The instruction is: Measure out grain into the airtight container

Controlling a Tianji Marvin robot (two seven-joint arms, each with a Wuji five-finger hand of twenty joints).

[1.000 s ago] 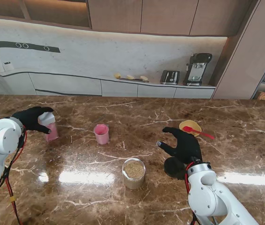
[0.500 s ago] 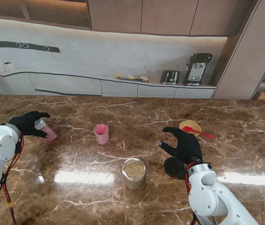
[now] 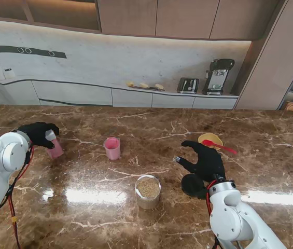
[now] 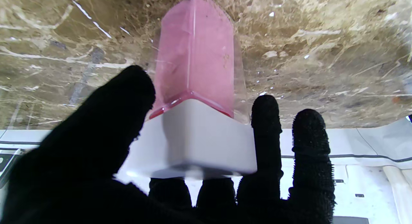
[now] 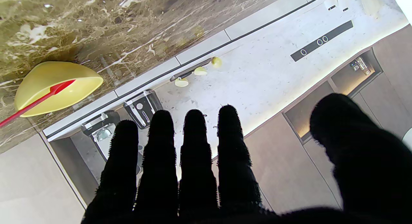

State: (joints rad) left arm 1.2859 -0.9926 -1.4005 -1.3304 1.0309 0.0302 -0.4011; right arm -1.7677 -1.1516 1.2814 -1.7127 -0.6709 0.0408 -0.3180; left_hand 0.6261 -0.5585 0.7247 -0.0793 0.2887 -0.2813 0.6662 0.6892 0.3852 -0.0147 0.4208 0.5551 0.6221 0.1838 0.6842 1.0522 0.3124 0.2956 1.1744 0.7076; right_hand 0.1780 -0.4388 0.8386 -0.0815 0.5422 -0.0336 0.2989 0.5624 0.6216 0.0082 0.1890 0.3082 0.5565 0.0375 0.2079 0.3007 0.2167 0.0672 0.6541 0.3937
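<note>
The left hand (image 3: 38, 133) grips the pink container (image 3: 54, 148) by its white lid (image 4: 193, 140), at the far left of the marble table (image 3: 136, 207). In the left wrist view, the thumb (image 4: 109, 121) presses one side of the lid and the fingers (image 4: 264, 127) the other. The container leans over.

The right hand (image 3: 203, 161) hovers above the table with fingers spread, holding nothing. Farther from me, to its right, lies a yellow bowl (image 3: 210, 139) with a red spoon (image 3: 220, 147) across it.

A clear jar of grain (image 3: 148, 191) stands near me at table centre, left of the right hand. A pink cup (image 3: 112, 148) stands between the jar and the container.
</note>
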